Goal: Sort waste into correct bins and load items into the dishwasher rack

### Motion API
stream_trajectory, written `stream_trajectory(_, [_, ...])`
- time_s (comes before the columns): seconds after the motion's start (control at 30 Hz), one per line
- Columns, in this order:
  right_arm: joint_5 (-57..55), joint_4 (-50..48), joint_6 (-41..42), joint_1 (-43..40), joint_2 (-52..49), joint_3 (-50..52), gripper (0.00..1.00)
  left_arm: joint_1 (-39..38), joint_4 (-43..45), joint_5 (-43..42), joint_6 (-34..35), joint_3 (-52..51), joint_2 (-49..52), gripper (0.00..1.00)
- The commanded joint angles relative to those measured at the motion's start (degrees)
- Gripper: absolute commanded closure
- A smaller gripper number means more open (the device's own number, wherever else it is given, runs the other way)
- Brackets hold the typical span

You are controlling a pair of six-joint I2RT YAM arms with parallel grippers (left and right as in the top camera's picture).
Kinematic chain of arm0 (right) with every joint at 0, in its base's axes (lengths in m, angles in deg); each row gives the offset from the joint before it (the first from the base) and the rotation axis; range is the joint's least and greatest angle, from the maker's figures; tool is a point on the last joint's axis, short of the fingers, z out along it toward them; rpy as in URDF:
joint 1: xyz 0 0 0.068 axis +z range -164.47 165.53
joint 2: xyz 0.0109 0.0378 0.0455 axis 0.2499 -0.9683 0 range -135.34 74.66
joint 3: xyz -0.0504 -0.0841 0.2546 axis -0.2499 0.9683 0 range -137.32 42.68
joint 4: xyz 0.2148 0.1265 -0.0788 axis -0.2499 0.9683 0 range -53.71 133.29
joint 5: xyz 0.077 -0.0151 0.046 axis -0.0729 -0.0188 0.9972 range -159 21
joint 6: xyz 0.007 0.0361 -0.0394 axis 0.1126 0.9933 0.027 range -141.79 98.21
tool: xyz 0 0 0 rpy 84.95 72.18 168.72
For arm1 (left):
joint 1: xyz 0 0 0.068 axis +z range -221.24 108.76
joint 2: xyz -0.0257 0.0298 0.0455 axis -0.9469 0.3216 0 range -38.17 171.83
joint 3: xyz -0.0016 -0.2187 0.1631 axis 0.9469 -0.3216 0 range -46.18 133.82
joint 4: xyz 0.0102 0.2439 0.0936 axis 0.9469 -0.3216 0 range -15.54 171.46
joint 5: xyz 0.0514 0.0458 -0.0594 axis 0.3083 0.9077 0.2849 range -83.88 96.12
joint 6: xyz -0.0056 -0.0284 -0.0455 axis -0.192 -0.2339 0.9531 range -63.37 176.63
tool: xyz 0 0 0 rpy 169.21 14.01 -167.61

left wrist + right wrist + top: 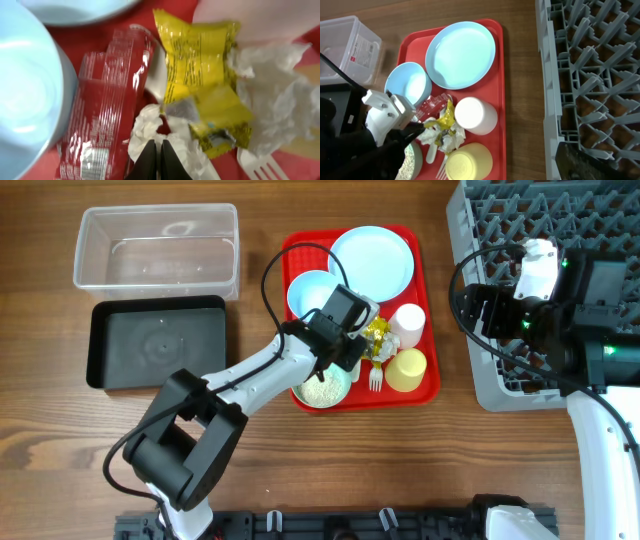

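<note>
Reaching across the red tray (432,375), the left gripper (156,146) is pointing down into the heap of waste at the tray's middle. Its two black fingers are pressing together with barely a slit between them, and their tips are sitting against the white paper scraps (146,127). Whether a fold of paper is caught between them cannot be told.

The red-and-clear wrapper (102,105) is lying just left of the fingers, touching the scraps. The yellow wrapper (197,65) is lying to their right, overlapping more crumpled paper.

Dishes are crowding the heap on every side. One light blue bowl (310,292) is pressing in from the left, and the light blue plate (372,260) is sitting beyond it at the tray's far end. The white cup (409,323) and yellow cup (405,370) are standing on the right. The white fork (375,378) is poking out from under the paper. The second bowl (322,390), holding the rice-like grains, is sitting at the near edge, partly under the left arm.

The clear tub (82,250) and black tub (160,340) are waiting side by side, well left of the tray. The right gripper (485,305) is hanging over the left part of the dishwasher rack (480,375), apart from the tray. Its fingers are spread wide open.
</note>
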State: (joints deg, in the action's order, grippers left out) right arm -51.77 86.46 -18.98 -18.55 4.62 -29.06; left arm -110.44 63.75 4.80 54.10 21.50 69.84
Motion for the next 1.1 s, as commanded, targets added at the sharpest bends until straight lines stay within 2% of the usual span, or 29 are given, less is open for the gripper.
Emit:
stream_trajectory(0.0, [-1.0, 0.0, 0.2, -0.2, 0.1, -0.9, 0.0, 0.1, 2.4, 0.3, 0.0, 1.2, -2.1, 0.96])
stream_trajectory(0.17, [-1.0, 0.0, 0.2, -0.2, 0.1, -0.9, 0.0, 0.1, 2.2, 0.3, 0.0, 2.1, -9.0, 0.96])
stream_trajectory(0.37, [-1.0, 0.0, 0.2, -0.2, 0.1, -0.9, 0.0, 1.1, -3.0, 0.5, 0.0, 2.1, -16.2, 0.96])
stream_trajectory(0.43, [-1.0, 0.0, 0.2, -0.2, 0.1, -0.9, 0.0, 3.0, -4.8, 2.8, 0.0, 2.1, -17.8, 0.96])
stream_trajectory(0.5, [-1.0, 0.0, 0.3, -0.2, 0.1, -0.9, 0.01, 6.3, -5.5, 6.6, 1.0, 2.1, -18.9, 0.96])
stream_trajectory(0.6, [-0.9, 0.0, 0.3, -0.2, 0.1, -0.9, 0.0, 14.1, -4.2, 7.5, 1.5, 2.1, -19.5, 0.96])
stream_trajectory(0.83, [-0.9, -0.3, 0.4, -0.2, 0.1, -0.9, 0.0, 36.0, 9.5, 4.6, 1.7, 2.1, -18.0, 0.96])
stream_trajectory(1.0, [-0.9, -0.8, 0.6, -0.2, 0.1, -0.9, 0.0, 42.2, 15.6, 1.3, 4.5, 2.1, -14.2, 0.96])
stream_trajectory(1.03, [-0.9, -0.8, 0.8, -0.2, 0.1, -0.9, 0.0, 42.3, 16.9, 1.4, 4.5, 2.1, -13.2, 0.89])
stream_trajectory(1.07, [-0.9, -0.8, 0.8, -0.2, 0.1, -0.9, 0.0, 42.3, 17.6, 1.4, 4.5, 2.1, -12.4, 0.71])
